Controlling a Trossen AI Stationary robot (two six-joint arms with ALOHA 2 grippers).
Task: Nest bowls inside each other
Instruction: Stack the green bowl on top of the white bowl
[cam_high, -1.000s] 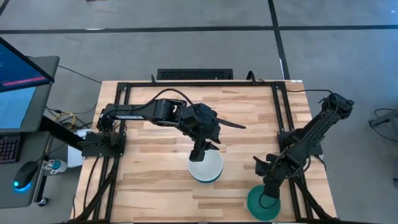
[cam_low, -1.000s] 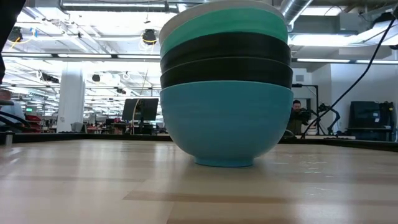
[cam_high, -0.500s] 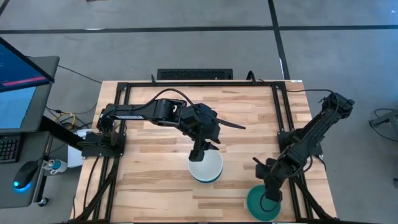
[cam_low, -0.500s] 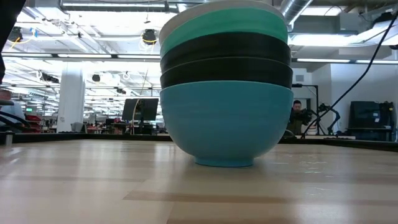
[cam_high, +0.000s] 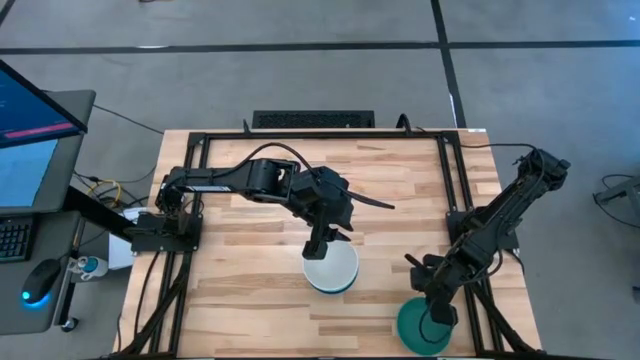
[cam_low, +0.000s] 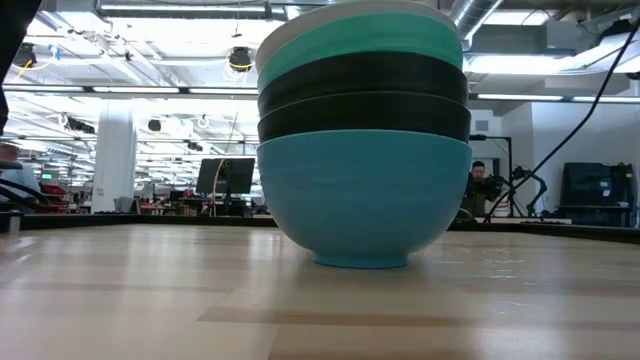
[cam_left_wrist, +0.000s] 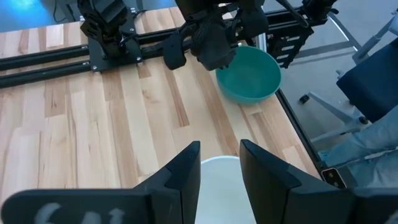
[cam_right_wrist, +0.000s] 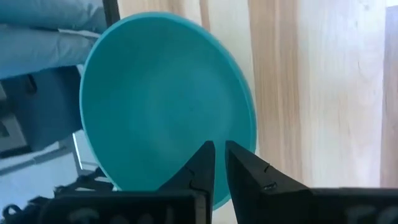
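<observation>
Five bowls stand nested at bench centre; left gripper hovers at their 11 o'clock rim, jaws narrow. Right gripper hovers over the teal bowl. Probably light, stiff, slippery: grip the rim.

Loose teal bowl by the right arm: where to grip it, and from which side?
Probably the rim. The teal bowl sits upright and open at the table's front right corner, apart from the stack. Come from above, one finger inside the wall, one outside. The right gripper hangs over its near rim, fingers nearly together.
</observation>
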